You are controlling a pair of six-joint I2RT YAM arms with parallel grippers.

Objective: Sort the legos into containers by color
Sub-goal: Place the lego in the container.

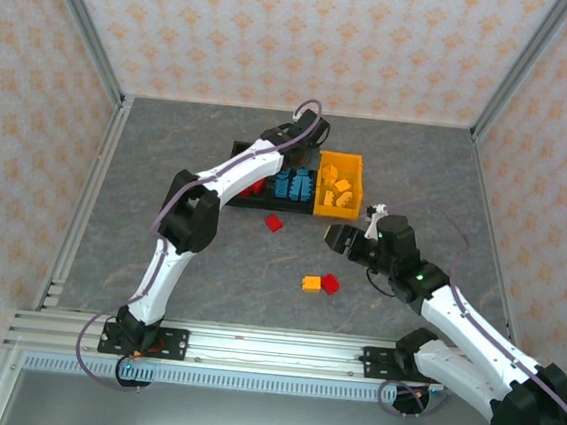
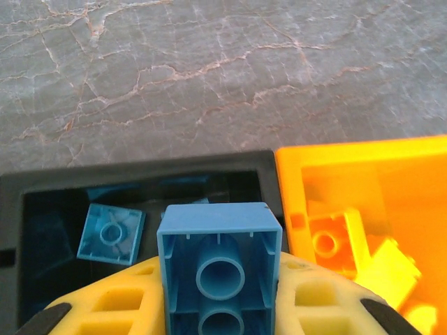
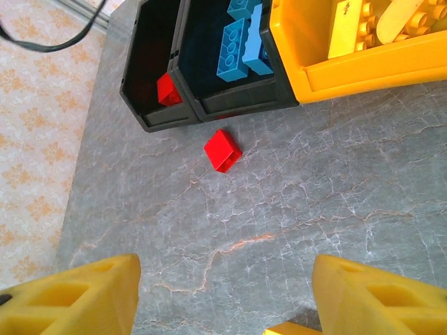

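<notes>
left gripper (image 2: pixel 220 310) clamped on blue brick (image 2: pixel 220 265), we hang over middle black bin (image 2: pixel 140 171), other blue bricks (image 2: pixel 110 234) inside. next: we open, drop it. loose red brick (image 3: pixel 223 149) at bin's 6 o'clock. right gripper (image 3: pixel 227 300) half open, empty.

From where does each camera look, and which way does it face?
Top external: above, behind the bases, facing down on the table; both arms, left tool and right tool show.
Left wrist: above the middle black bin, facing down; the tool grips a blue lego.
Right wrist: over the table, facing the bin row and a loose red lego; open fingers show.
Shared: both wrist views show the middle black bin and orange-yellow bin.
</notes>
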